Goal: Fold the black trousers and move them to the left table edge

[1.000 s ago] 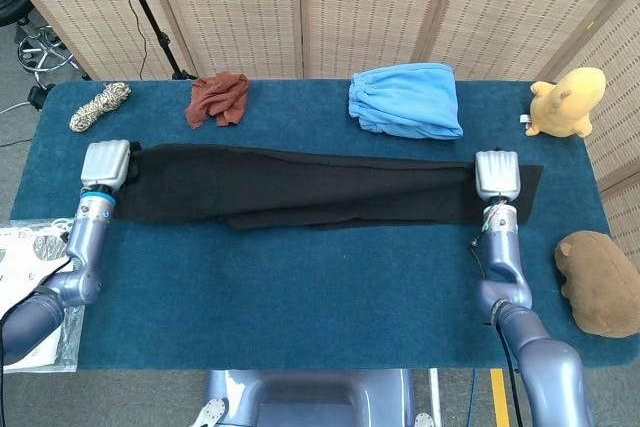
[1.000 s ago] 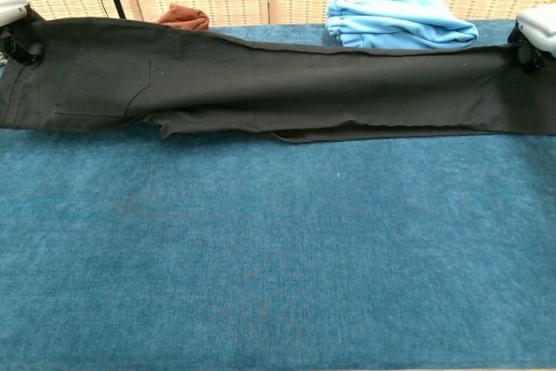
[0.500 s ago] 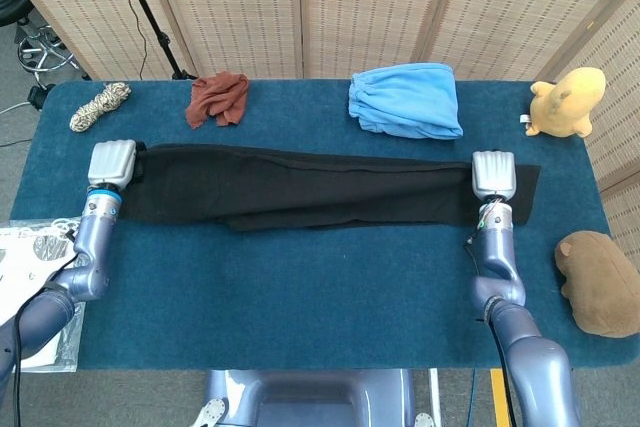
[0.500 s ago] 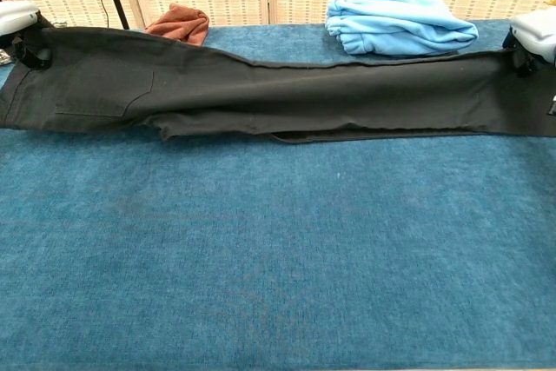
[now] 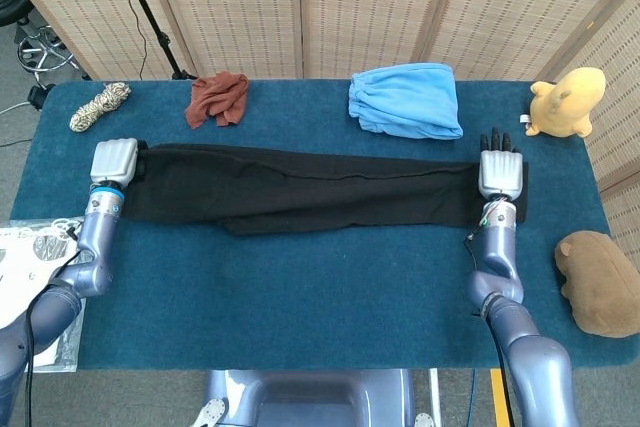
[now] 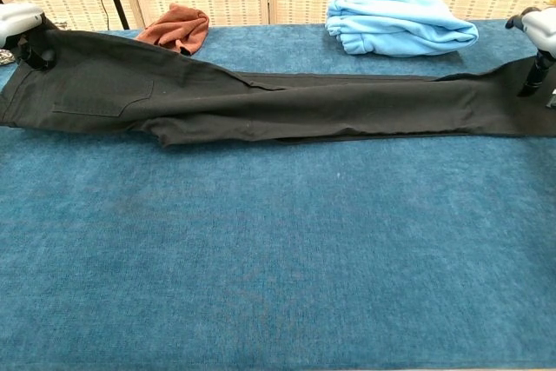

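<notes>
The long black cloth trousers [image 5: 300,187] lie stretched flat across the blue worktop [image 5: 320,287]. The waist is gripped by the left hand [image 5: 112,161]; the right hand [image 5: 500,169] is spread, holding nothing. Further folding is judged pending: the hem must be regrasped.

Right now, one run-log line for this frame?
black trousers: flat, folded lengthwise, mid-table | left hand: grips waistband end | right hand: fingers spread over hem end | step: next fold not begun
</notes>
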Robot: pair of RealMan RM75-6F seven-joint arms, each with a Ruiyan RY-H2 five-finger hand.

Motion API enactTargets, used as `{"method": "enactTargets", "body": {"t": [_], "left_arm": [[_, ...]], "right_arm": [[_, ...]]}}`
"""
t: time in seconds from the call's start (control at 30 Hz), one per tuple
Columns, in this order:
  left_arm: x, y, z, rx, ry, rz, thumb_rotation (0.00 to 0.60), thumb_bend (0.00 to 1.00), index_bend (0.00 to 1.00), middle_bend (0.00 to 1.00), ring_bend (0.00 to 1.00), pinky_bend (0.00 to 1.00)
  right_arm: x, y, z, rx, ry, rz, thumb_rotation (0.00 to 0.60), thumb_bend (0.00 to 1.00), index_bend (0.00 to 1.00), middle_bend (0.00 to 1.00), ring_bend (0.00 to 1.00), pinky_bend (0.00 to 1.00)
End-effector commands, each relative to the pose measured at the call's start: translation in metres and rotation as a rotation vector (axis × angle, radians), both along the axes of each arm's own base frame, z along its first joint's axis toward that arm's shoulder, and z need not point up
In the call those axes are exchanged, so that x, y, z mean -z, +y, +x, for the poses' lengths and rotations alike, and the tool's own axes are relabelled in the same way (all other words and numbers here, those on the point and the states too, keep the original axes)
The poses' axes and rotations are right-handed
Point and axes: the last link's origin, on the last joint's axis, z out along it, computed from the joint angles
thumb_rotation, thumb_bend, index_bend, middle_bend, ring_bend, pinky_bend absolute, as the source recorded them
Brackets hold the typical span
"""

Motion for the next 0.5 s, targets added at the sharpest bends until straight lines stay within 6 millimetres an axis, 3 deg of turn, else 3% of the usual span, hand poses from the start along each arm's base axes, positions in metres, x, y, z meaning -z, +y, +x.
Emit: {"method": "enactTargets", "body": {"t": [0.03, 0.2, 0.5], "left_arm": [[0.0, 0.002, 0.001, 0.003, -0.003, 0.007, 0.6, 0.55, 0.63, 0.51, 0.47, 0.5], [-0.003, 0.005, 0.002, 0.007, -0.025, 0.025, 0.6, 0.55, 0.63, 0.51, 0.47, 0.5], [-0.013, 0.013, 0.003, 0.014, -0.038, 0.062, 0.6, 0.55, 0.63, 0.51, 0.47, 0.5]], "right_arm": [[-0.006, -0.003, 0.004, -0.009, -0.007, -0.032, 0.6, 0.0, 0.03, 0.0, 0.0, 0.17], [-0.021, -0.005, 0.008, -0.039, -0.017, -0.09, 0.6, 0.0, 0.03, 0.0, 0.0, 0.17], [-0.048, 0.004, -0.002, -0.073, -0.007, -0.142, 0.6, 0.0, 0.04, 0.0, 0.0, 0.18]]}}
